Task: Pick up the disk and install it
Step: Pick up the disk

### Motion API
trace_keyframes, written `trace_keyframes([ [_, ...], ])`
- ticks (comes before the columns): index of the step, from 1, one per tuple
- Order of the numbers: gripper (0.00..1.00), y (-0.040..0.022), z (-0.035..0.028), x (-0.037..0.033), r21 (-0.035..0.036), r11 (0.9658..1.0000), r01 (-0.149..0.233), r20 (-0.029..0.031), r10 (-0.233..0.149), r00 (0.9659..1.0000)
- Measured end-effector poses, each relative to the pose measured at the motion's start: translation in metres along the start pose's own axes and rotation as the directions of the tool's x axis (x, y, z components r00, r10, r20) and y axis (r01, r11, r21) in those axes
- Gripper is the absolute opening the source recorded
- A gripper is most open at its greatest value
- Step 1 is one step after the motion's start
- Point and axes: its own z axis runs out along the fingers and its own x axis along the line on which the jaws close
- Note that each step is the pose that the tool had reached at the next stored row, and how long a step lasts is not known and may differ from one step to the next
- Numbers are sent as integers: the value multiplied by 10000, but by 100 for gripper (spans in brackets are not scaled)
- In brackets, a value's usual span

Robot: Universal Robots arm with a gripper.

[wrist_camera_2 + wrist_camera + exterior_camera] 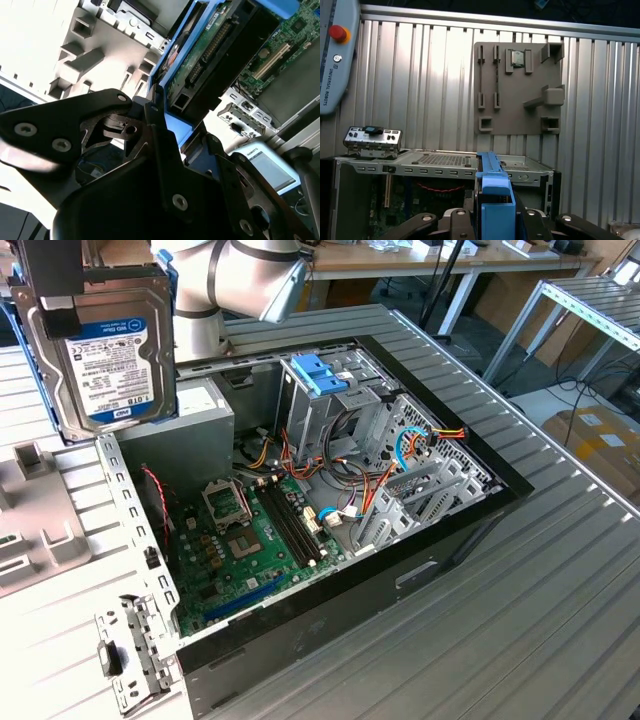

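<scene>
Disk (112, 360) hangs up high at the exterior view's left, well apart from the drive cage (335, 410) in the open computer case (330, 630). The gripper (182, 132) has its fingers pinching it by the flat faces. I'd carry it slow and steady, rails squared to the cage, clear of those loose cables (385, 475).
</scene>
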Motion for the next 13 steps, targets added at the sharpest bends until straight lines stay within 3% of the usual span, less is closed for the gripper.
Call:
trace_keyframes([
  [13,37,-143,-1,108,-1,10000,0,0,0,10000],
])
